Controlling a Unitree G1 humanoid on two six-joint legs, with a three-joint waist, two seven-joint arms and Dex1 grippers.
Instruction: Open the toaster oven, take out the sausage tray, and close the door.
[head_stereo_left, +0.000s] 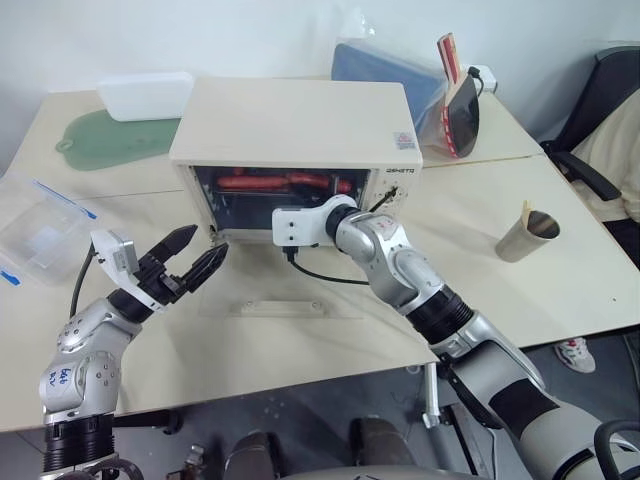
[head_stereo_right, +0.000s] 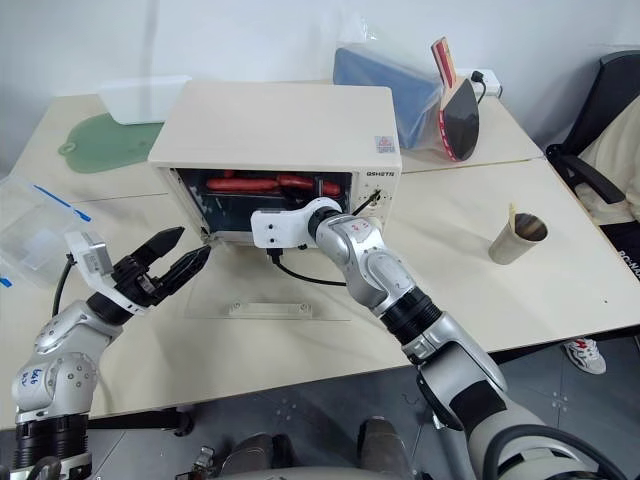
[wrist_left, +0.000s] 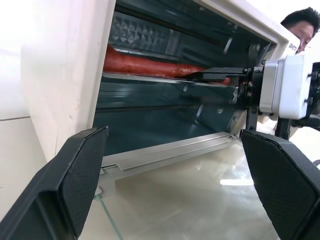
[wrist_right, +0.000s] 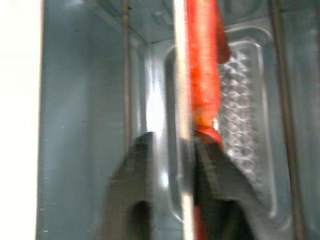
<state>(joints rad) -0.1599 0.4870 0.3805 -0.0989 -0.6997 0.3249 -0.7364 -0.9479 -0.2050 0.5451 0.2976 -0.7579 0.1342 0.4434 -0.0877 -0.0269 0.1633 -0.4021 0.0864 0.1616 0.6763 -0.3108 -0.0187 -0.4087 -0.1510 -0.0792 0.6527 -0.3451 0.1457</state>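
Our arms are cased in silver-grey metal shells with black ribbed bands at the joints. The left arm (head_stereo_left: 85, 360) bears a blue handwritten mark on its shell. Each wrist carries a white boxy camera block (head_stereo_left: 298, 226), and a thin black cable (head_stereo_left: 325, 274) loops from the right one. Our fingers (wrist_left: 75, 182) are black wedges with finely dimpled pads.

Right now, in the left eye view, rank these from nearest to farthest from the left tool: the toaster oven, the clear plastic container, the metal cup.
1. Toaster oven, just ahead of the left tool.
2. Clear plastic container, off to its left at the table's edge.
3. Metal cup, far across on the right table.
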